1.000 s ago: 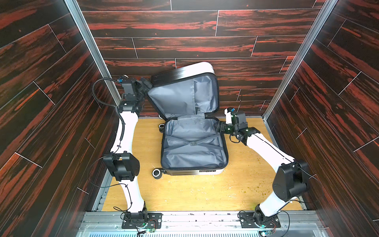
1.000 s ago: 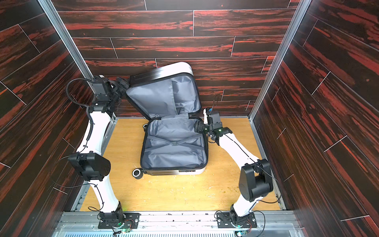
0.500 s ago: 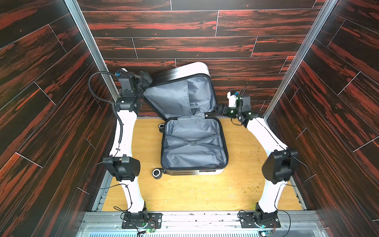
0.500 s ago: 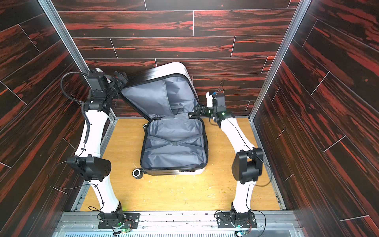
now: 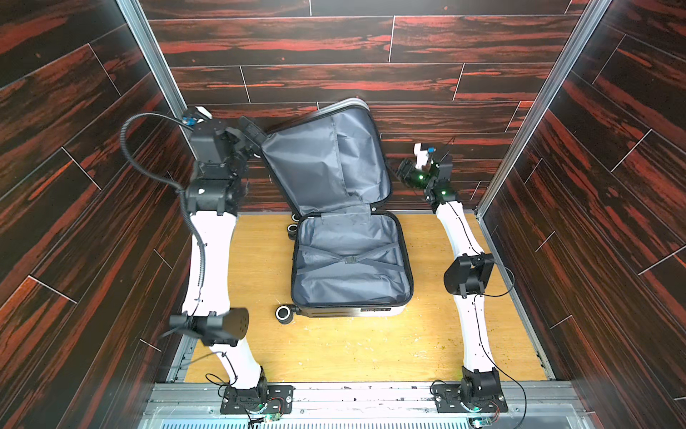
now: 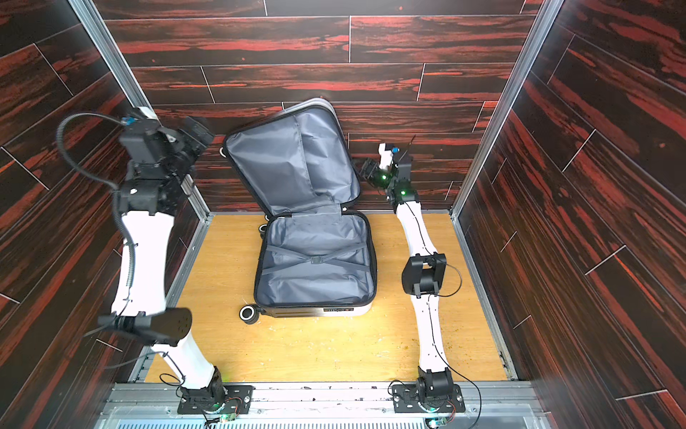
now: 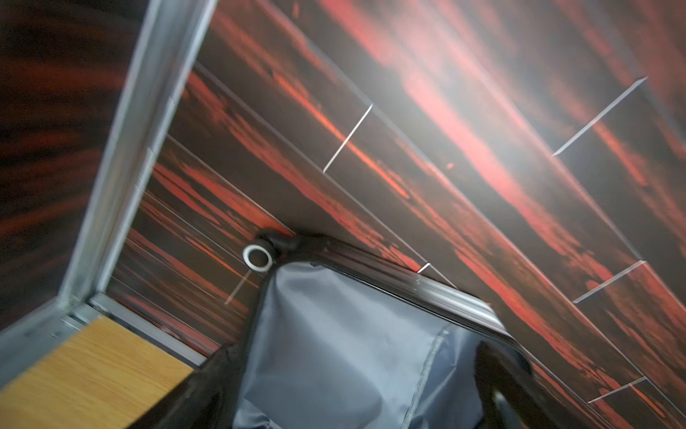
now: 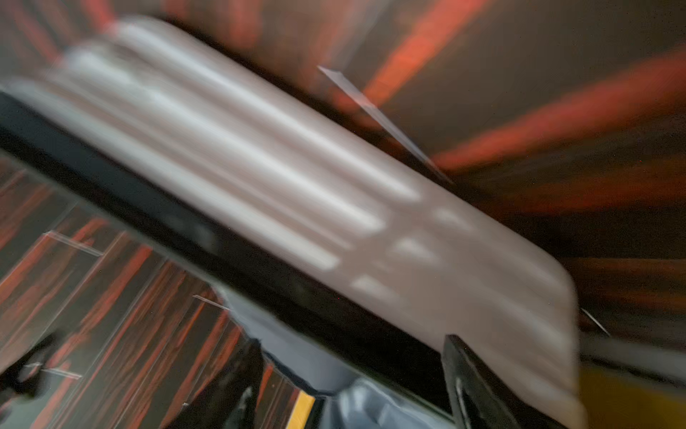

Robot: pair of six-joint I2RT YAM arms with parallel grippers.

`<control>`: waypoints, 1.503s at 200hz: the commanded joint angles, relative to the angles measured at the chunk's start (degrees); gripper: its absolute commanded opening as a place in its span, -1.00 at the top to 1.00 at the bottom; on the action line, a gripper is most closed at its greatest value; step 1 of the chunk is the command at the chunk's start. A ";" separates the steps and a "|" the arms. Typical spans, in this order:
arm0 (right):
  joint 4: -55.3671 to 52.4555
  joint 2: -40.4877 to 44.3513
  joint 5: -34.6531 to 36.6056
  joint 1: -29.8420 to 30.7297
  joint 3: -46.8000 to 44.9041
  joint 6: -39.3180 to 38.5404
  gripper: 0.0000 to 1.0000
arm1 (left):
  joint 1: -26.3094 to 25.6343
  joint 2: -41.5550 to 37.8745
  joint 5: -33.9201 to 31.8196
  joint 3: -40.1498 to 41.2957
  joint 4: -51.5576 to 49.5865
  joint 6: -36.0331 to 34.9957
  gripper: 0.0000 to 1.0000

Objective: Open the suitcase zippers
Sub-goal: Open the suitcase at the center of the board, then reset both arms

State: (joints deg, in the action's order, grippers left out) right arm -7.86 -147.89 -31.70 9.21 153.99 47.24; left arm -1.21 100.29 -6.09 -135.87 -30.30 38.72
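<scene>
The suitcase [image 5: 349, 267] lies open on the wooden floor in both top views, its grey lining up. Its lid [image 5: 326, 159] stands raised, leaning towards the back wall. The dark zipper track [image 7: 371, 278] runs round the lid's rim, and no pull tab shows clearly. My left gripper [image 5: 256, 135] is open at the lid's upper left corner. In the left wrist view its blurred fingers [image 7: 208, 390] flank the lining. My right gripper [image 5: 402, 172] is open just right of the lid's right edge. The blurred right wrist view shows the lid's pale shell [image 8: 297, 178] ahead of its fingers [image 8: 471, 382].
Dark red wood-look walls close in on three sides, with aluminium posts [image 5: 159, 74] in the back corners. Black spinner wheels [image 5: 284, 315] stick out at the case's left side. A metal rail [image 5: 352, 399] with both arm bases runs along the front.
The right arm rose from beside the case's hinge to the lid's right edge. The left gripper climbed at the lid's corner. The lid swung up and back.
</scene>
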 commanded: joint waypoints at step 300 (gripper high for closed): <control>72.19 58.42 32.93 -14.71 -135.93 -43.16 -0.97 | 4.20 -11.27 -3.88 111.54 78.13 -32.69 -1.00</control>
State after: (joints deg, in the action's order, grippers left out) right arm 64.77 -89.84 3.77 -5.74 16.47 4.23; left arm 3.05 90.06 -10.28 -24.03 48.97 6.98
